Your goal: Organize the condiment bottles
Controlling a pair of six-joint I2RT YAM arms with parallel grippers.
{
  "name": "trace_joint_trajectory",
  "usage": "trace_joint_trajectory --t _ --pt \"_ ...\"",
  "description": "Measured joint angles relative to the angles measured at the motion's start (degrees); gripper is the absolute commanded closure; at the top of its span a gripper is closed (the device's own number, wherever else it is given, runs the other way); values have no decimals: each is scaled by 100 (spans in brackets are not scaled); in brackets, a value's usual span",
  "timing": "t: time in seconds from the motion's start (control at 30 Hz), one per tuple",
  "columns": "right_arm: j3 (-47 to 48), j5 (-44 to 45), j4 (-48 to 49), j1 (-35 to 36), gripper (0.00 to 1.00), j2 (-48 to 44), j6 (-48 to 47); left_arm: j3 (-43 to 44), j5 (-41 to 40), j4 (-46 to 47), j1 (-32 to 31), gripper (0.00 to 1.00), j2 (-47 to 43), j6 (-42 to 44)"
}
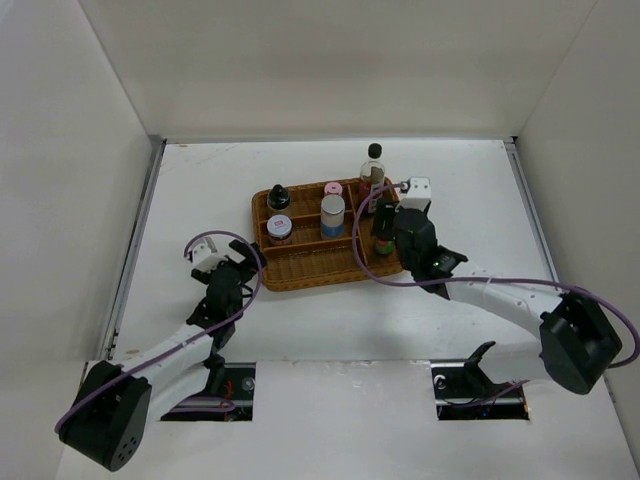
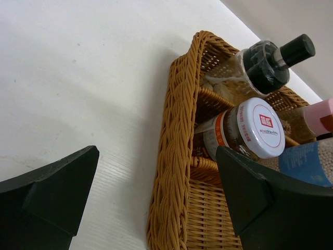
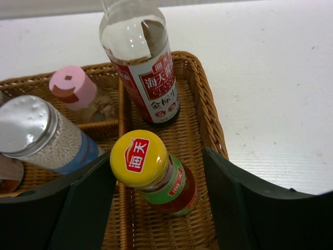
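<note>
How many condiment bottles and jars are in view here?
6, all in the wicker tray: black-capped bottle and white-lidded jar at left; pink-capped bottle and white-and-blue shaker in the middle; tall clear bottle and yellow-capped bottle at right. None seem hidden.

The green-labelled bottle [image 3: 154, 175] has a yellow cap; the woven wicker tray [image 3: 209, 115] is golden brown.

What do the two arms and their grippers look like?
Both have white links with black joints: left arm, right arm. A purple cable loops along each. Each wrist carries a white block. The left gripper and right gripper are black, with broad wedge-shaped fingers.
</note>
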Motion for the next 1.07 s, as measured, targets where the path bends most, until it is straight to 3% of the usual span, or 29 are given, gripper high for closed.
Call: trace_joint_trajectory --t 0.13,0.2,0.43,0.7,0.83,1.07 --pt "-24 0 2 -2 15 -295 31 184 -26 -260 35 0 146 -22" --pt "-26 0 2 -2 0 -448 59 289 -37 -358 42 0 264 -28" --pt "-337 122 15 -142 0 -1429 173 411 -44 -667 127 0 302 -42" --pt "-1589 472 -17 -1346 0 -3147 1102 487 -57 -1104 249 0 -299 -61" --pt "-2026 378 -376 -1725 0 -3421 1543 487 -31 -1178 249 0 -627 -63" --pt "-2267 70 -918 -1775 0 -3705 1886 601 90 -1523 216 0 -1222 -76"
